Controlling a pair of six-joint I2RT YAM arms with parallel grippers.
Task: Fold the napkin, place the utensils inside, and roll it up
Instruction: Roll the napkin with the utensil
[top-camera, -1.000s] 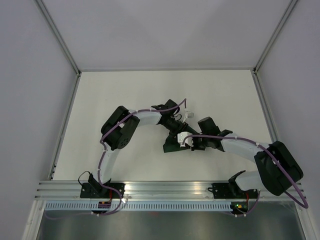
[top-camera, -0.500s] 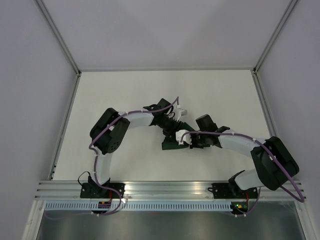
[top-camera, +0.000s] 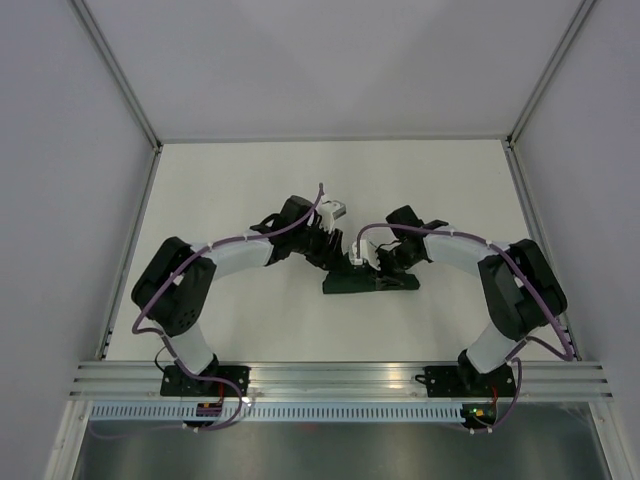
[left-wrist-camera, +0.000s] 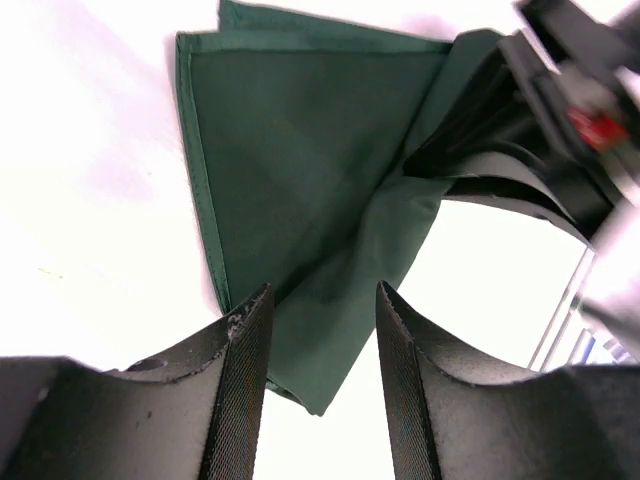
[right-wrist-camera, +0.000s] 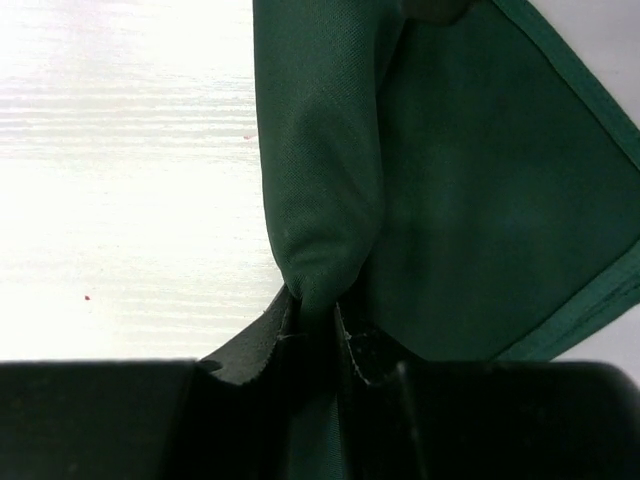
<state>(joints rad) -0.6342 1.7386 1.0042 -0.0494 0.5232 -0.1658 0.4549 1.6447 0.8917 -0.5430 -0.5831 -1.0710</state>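
Observation:
The dark green napkin (top-camera: 385, 283) lies as a bunched strip on the white table, between my two grippers. My right gripper (top-camera: 378, 265) is shut on a raised fold of it. In the right wrist view the cloth (right-wrist-camera: 480, 200) rises into the pinched jaws (right-wrist-camera: 318, 305). My left gripper (top-camera: 338, 258) hovers over the napkin's left end. Its view shows the fingers apart (left-wrist-camera: 323, 292), with a loose corner of the napkin (left-wrist-camera: 290, 150) beneath them and nothing gripped. The utensils are out of view.
The white table (top-camera: 230, 190) is bounded by grey enclosure walls and metal frame posts (top-camera: 130, 250). An aluminium rail (top-camera: 330, 375) carrying both arm bases runs along the near edge.
My left gripper has opened and let go of the napkin. The left arm has swung to the left, and the napkin has been drawn out into a level strip.

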